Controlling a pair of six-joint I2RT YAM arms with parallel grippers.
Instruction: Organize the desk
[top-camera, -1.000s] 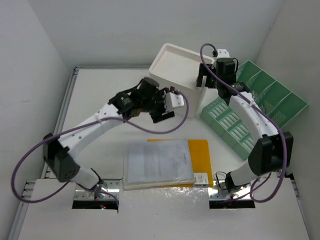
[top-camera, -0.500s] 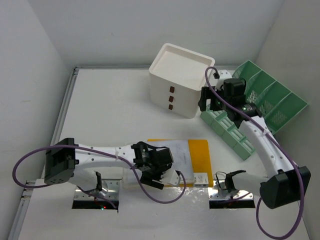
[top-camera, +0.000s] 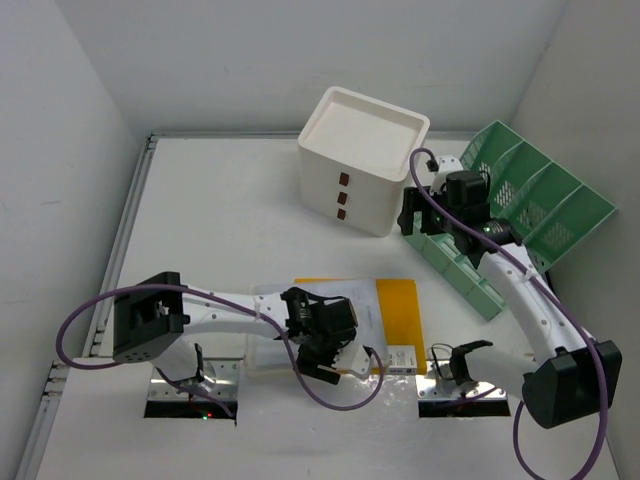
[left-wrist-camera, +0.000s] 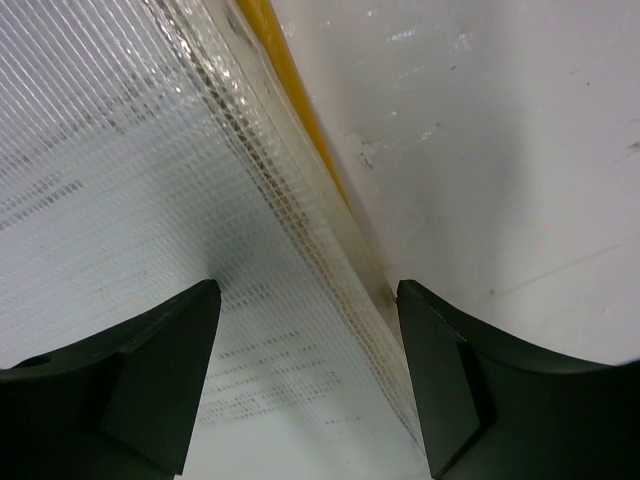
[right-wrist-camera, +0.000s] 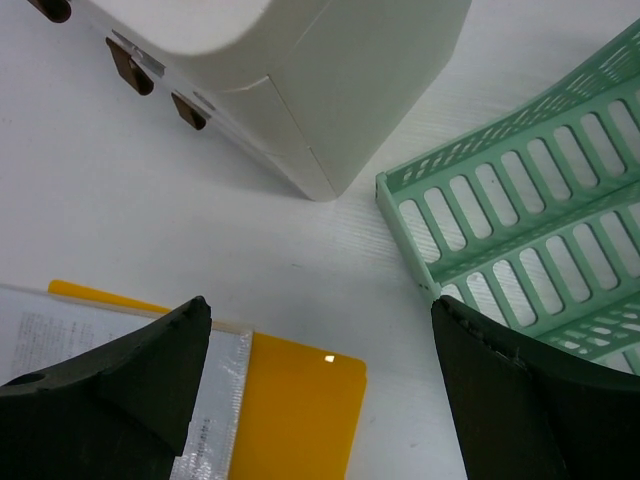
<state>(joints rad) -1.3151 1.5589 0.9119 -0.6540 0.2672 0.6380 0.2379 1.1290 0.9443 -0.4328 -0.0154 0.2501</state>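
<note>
The desk (top-camera: 220, 220) is a white tabletop. At its near edge lies a clear mesh pouch of printed papers (top-camera: 270, 320) on top of a yellow folder (top-camera: 397, 300). My left gripper (top-camera: 318, 352) hangs low over the pouch's near right part, open. In the left wrist view its gripper (left-wrist-camera: 310, 300) straddles the pouch's edge (left-wrist-camera: 330, 260), with the yellow folder's edge (left-wrist-camera: 300, 110) beyond. My right gripper (top-camera: 418, 218) stands open between the white drawer box (top-camera: 362, 160) and the green file rack (top-camera: 520, 215), nothing in it. In the right wrist view it (right-wrist-camera: 320, 310) is above bare desk.
A small white block (top-camera: 402, 358) lies by the yellow folder's near right corner. The drawer box (right-wrist-camera: 330, 80) and the green rack (right-wrist-camera: 540, 230) stand close together at the back right. Walls enclose the desk on three sides.
My left arm swung from the drawer box down to the near edge over the pouch, its jaws widening a little. My right gripper came down from the box top into the gap by the rack.
</note>
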